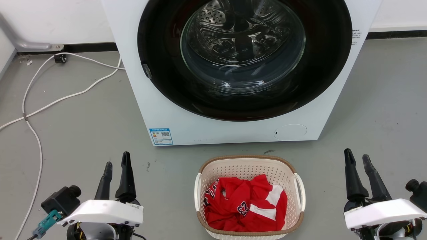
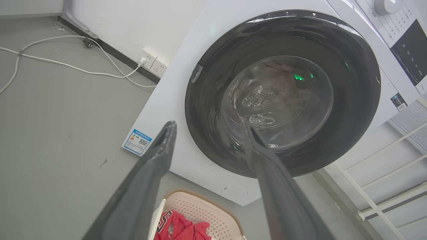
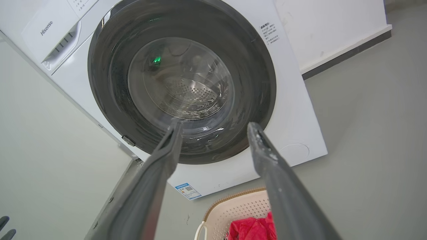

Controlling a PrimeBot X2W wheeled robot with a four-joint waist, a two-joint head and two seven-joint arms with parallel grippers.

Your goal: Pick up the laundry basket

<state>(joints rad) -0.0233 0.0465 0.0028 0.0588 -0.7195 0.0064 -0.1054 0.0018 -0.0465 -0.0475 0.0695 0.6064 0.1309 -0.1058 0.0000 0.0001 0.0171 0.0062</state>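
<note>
Cream perforated plastic laundry basket [image 1: 248,170], brown woven-look rim, holds crumpled red jersey [image 1: 247,203]; white washing machine [image 1: 160,110] behind it; left gripper [image 1: 117,158] and right gripper [image 1: 356,153] flank it, fingers apart

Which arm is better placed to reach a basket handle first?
Right, slightly: the right gripper stands nearer the basket than the left gripper. Both are open, apart from it.

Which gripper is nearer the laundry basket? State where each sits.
Right. The right gripper, open, is to the right of the laundry basket; the left gripper, open, is farther off to its left.
</note>
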